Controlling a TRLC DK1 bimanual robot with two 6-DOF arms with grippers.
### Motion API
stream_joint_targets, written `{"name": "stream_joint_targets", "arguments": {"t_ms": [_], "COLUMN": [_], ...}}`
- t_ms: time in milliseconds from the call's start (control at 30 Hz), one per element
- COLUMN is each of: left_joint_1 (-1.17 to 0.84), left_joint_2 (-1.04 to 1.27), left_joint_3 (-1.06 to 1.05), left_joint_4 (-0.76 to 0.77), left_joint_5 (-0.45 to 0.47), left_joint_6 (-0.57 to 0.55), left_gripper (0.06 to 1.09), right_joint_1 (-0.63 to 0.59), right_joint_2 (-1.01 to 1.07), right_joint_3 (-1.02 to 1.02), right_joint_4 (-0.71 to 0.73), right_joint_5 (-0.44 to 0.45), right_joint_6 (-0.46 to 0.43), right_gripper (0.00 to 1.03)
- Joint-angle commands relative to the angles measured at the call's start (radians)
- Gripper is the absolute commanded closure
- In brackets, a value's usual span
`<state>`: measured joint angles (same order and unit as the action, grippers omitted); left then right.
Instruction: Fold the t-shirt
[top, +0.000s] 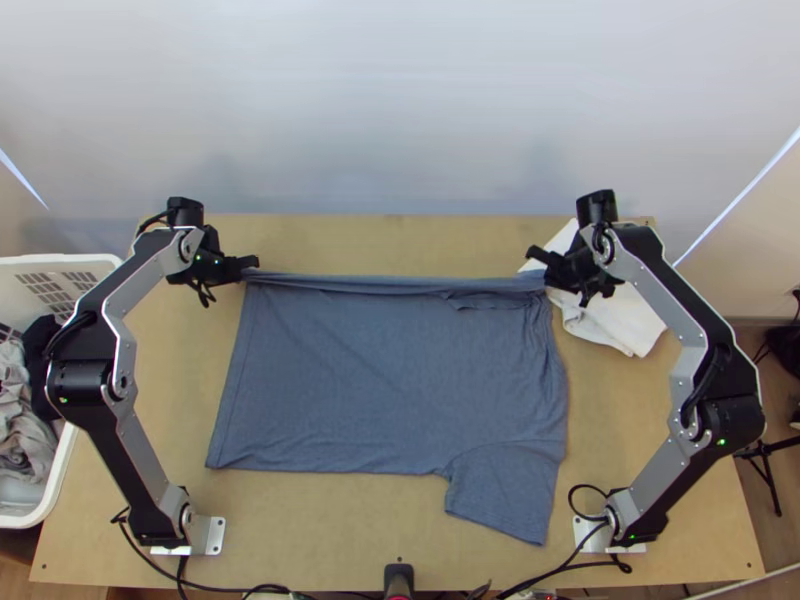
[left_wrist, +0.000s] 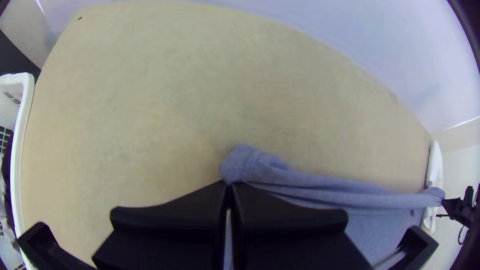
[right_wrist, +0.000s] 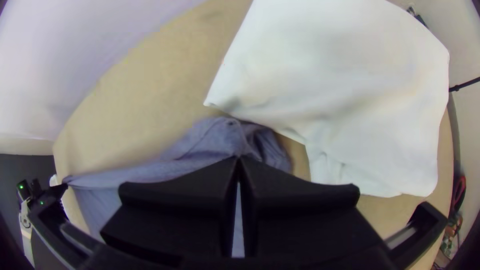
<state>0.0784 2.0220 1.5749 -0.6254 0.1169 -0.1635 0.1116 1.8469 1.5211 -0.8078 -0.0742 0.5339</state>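
Note:
The blue t-shirt (top: 390, 380) lies spread on the table, one sleeve toward the near right and its far edge drawn into a narrow band between the grippers. At its far left corner is my left gripper (top: 252, 264); my right gripper (top: 538, 262) is at the far right end. In the left wrist view, my left gripper (left_wrist: 228, 184) is shut on a corner of the t-shirt (left_wrist: 260, 167). The right wrist view has my right gripper (right_wrist: 239, 159) shut on bunched fabric of the t-shirt (right_wrist: 212, 137).
A folded white cloth (top: 610, 310) lies beside and behind the right gripper, close to the t-shirt. A white laundry basket (top: 52, 490) with grey and dark clothes stands at the table's left side. Cables run along the near edge.

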Motion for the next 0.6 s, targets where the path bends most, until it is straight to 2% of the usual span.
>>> {"name": "stream_joint_targets", "arguments": {"t_ms": [0,267,567], "left_joint_1": [0.009,0.006,-0.012], "left_joint_2": [-0.036,-0.121,-0.183], "left_joint_3": [-0.044,-0.13,-0.217], "left_joint_4": [-0.03,-0.031,-0.037], "left_joint_5": [0.0,0.001,0.001], "left_joint_6": [0.007,0.015,0.005], "left_gripper": [1.05,1.05,1.05], "right_joint_1": [0.013,0.036,0.074], "right_joint_2": [-0.051,-0.101,-0.202], "right_joint_3": [-0.088,-0.214,-0.398], "right_joint_4": [-0.004,0.035,0.2], "right_joint_5": [0.011,0.036,0.04], "right_joint_6": [-0.009,-0.011,-0.012], "right_gripper": [1.0,1.0,1.0]}}
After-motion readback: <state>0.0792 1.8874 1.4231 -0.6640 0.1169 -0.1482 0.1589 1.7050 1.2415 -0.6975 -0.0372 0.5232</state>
